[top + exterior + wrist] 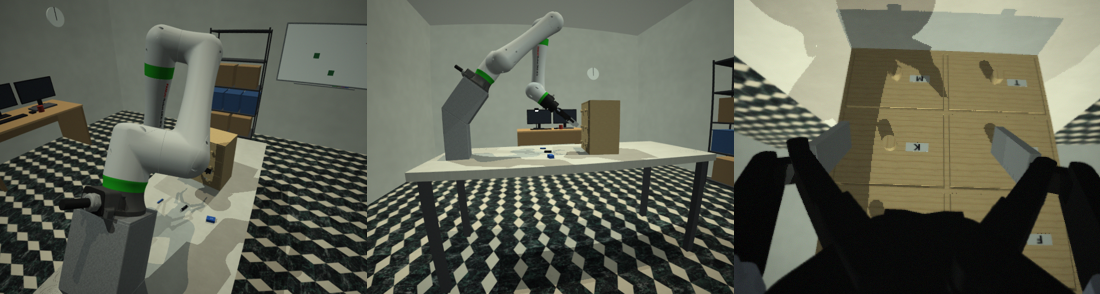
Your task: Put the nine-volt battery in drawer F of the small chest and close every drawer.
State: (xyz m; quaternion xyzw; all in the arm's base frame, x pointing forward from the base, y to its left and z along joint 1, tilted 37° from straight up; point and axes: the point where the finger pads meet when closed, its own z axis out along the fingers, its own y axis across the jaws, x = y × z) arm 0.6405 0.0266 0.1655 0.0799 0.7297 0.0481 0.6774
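Observation:
The black block with a light end, which looks like the nine-volt battery (184, 208) (547, 151), lies on the table. The chest (229, 165) (604, 127) stands upright, its visible drawers pushed in. The wrist view shows its front upside down; drawer F (1040, 239) is at the lower right, in the chest's top row, its knob hidden. My gripper (576, 123) (921, 137) is open and empty, tilted down just before the chest's front at middle-row height. One finger is over the outer side of drawer K (899, 170), the other over the drawer beside it, hiding its label and knob.
A small blue stick (160, 201) (542, 148) and a blue box (210, 219) (550, 156) lie on either side of the black block on the table (251, 153) (660, 148). Drawers M (869, 90) and T (1029, 100) form the chest's bottom row.

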